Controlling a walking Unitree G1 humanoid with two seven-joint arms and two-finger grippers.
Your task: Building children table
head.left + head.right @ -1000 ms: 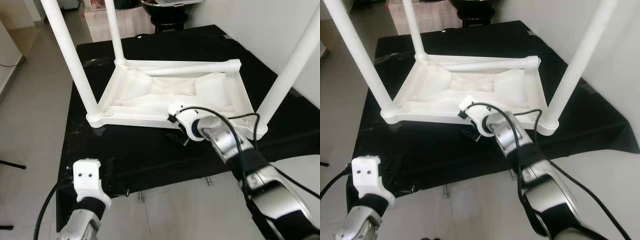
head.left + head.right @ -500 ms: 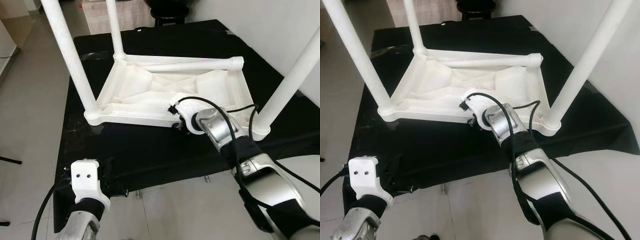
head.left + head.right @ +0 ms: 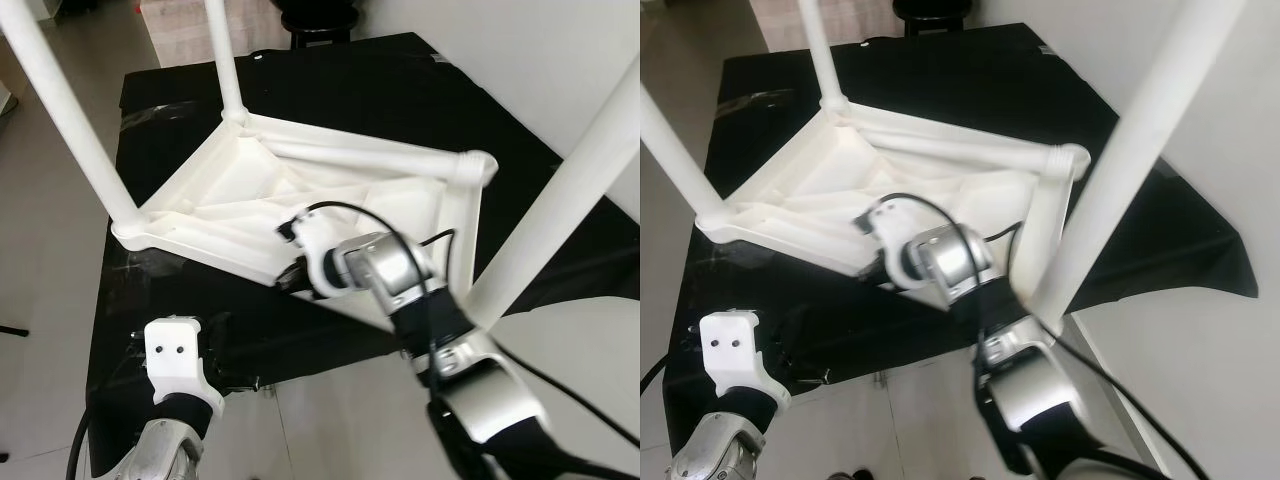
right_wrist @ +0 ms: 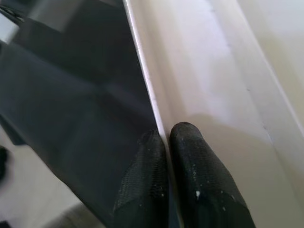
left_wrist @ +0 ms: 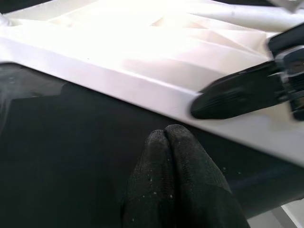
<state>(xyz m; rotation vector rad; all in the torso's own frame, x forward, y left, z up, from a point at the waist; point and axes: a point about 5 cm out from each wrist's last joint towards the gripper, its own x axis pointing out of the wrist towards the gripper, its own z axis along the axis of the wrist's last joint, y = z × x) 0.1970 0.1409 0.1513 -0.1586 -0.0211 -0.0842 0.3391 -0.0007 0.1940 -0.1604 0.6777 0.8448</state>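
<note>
Your right gripper [image 4: 164, 142] pinches the near rim of the upside-down white table [image 3: 250, 190] on the black cloth [image 3: 360, 90]. Your left gripper [image 5: 166, 137], fingers pressed together, hovers near the cloth's front edge.

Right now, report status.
Right gripper pinching near rim of upturned white table, turning it flat on the mat. Left gripper shut, low over black mat. Nothing blocking.

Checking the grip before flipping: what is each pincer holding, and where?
Right pincer pinches the table's near rim edge. Left pincer is shut, holding nothing.
</note>
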